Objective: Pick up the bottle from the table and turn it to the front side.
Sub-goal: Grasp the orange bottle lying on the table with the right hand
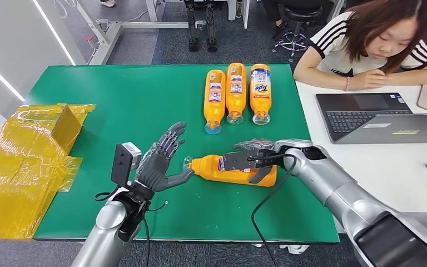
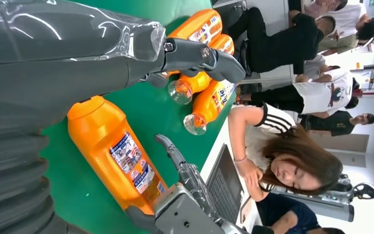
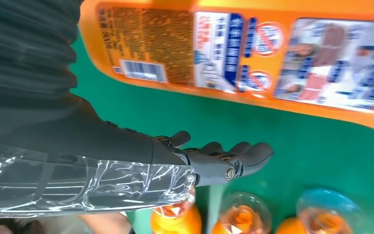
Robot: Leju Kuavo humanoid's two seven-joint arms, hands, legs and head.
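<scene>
Near the green desk's (image 1: 117,100) front edge, bottle (image 1: 214,168) lying flat, back label up. Right hand (image 1: 254,158) cupped over its base, grip unclear; left hand (image 1: 161,161) spread, empty, poised beside the cap to receive.
</scene>
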